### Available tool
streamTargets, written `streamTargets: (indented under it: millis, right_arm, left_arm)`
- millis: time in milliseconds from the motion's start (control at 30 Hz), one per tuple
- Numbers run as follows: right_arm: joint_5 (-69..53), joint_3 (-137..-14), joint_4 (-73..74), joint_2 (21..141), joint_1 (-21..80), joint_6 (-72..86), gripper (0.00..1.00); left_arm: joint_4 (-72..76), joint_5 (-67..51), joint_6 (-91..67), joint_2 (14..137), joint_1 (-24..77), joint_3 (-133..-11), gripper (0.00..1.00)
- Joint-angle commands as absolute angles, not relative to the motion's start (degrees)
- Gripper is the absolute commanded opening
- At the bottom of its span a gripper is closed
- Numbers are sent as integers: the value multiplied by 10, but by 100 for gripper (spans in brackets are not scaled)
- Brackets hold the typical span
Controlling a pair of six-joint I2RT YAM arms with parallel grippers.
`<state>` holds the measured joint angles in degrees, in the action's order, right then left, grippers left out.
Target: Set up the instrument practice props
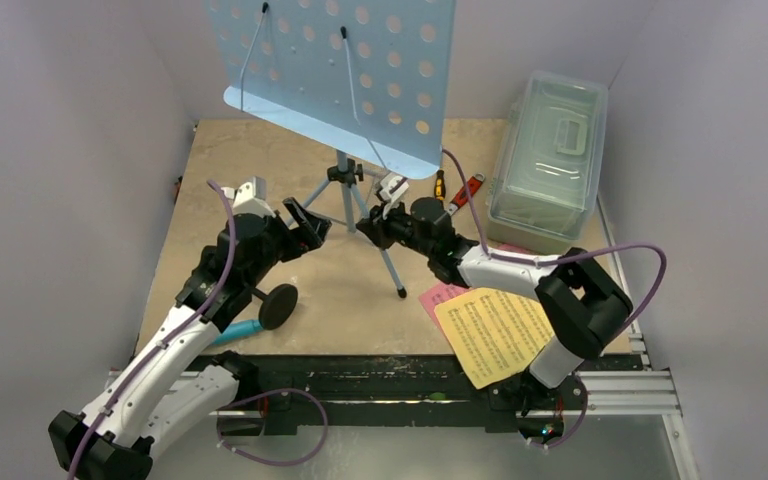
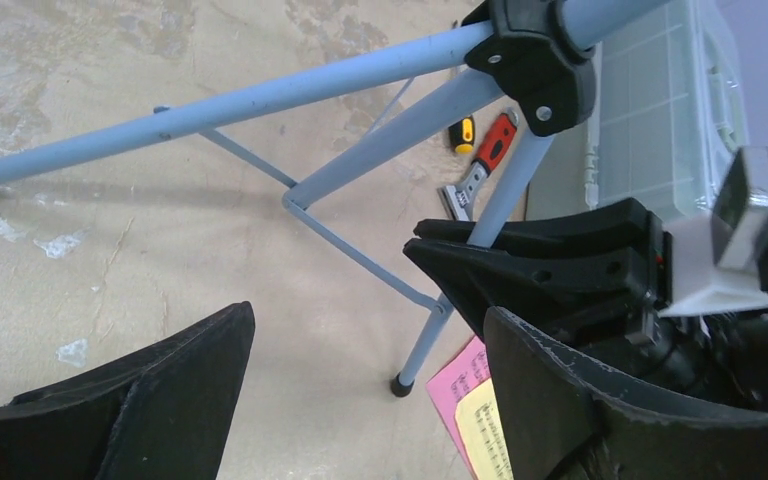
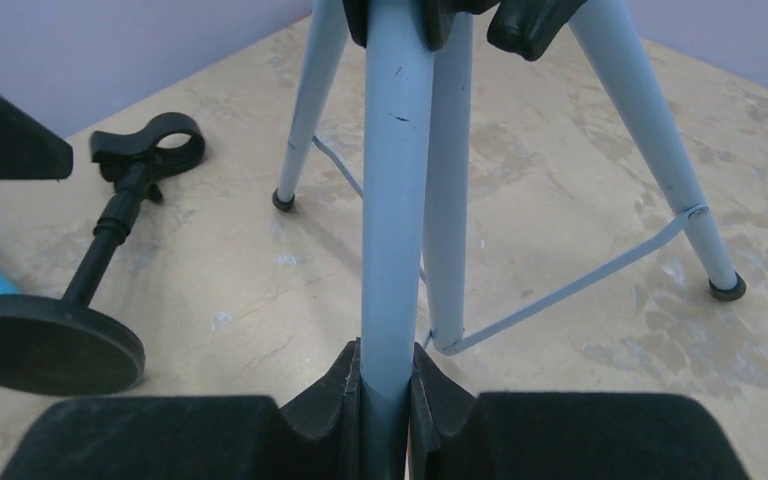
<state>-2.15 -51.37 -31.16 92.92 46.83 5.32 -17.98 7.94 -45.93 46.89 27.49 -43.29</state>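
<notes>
**Music stand** [image 1: 340, 70]: upright on its tripod, mid-desk. Right end effector [image 3: 388, 395] is clamped on one leg [image 3: 396, 220] (probably adjusting or steadying it). Left end effector [image 1: 307, 222] is spread wide and empty, at the tripod's 9 o'clock.

**Outstanding:**
- Mic stand [image 1: 272, 302] lies flat at 8 o'clock, with the mic [image 1: 235, 332] beside it, unmounted.
- Yellow page [image 1: 495, 335] and pink page [image 1: 440, 297] lie at 4 o'clock, not on the rack.

**Progress:** early.

Stand [image 1: 360, 90]: reference. Mic stand [image 1: 278, 305] and mic [image 1: 235, 332]: front-left of it. Pages [image 1: 495, 335]: front-right. Box [image 1: 548, 150]: right. Tools [image 1: 470, 188]: between stand and box.
</notes>
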Motion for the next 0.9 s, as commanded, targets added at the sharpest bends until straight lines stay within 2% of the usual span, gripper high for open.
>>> streamTargets:
  millis: [0, 100, 267, 567, 667, 867]
  right_arm:
    - [-293, -518, -371, 956, 387, -36, 0]
    - [-386, -533, -382, 982, 355, -62, 0]
    - [-457, -620, -317, 1047, 304, -104, 0]
    - [-426, -774, -236, 1148, 265, -132, 0]
    - [-402, -813, -226, 1171, 256, -119, 5]
    - [-397, -818, -236, 1181, 239, -118, 8]
  left_arm:
    - [-161, 79, -439, 447, 272, -444, 84]
    - [-155, 69, -434, 447, 272, -445, 84]
    - [-150, 57, -440, 444, 273, -435, 84]
    - [-105, -3, -439, 460, 272, -405, 86]
    - [-90, -36, -447, 471, 272, -395, 87]
    - [-40, -89, -465, 497, 273, -364, 87]
